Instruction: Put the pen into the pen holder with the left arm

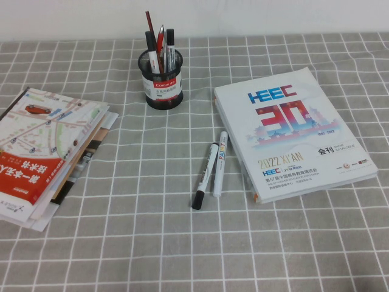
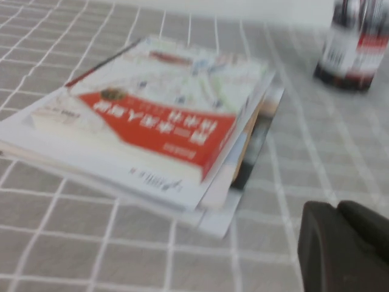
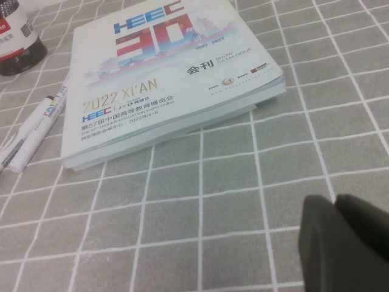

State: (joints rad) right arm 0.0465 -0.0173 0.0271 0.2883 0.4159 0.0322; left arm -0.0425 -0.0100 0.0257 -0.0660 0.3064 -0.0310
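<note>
While my left gripper (image 2: 343, 243) is hanging low over the grey checked tablecloth (image 1: 140, 243), its fingers pressed together w/ nothing between them, the pen (image 1: 205, 175) is lying well apart from it, out near the middle of the table. My left wrist cam isn't catching the pen at all; it's showing the stack of maps & leaflets (image 2: 152, 121) just ahead of the gripper and the pen holder (image 2: 352, 45) further off beyond the stack.

In the high view the pen is lying flat on the cloth, just beside a white marker w/ coloured lettering (image 1: 220, 163), the two nearly parallel and close to touching. Both are sitting just left of the catalogue (image 1: 292, 134). The pen holder is standing upright behind them, toward the far edge, w/ several pens already sticking out of it.

The pen is slim, w/ a white barrel, black print and a black cap at the near end. The holder is a black mesh cup w/ a red & white label band.

My right gripper (image 3: 346, 243) is hovering low over the cloth near the catalogue's corner; its fingers are closed and empty.
</note>
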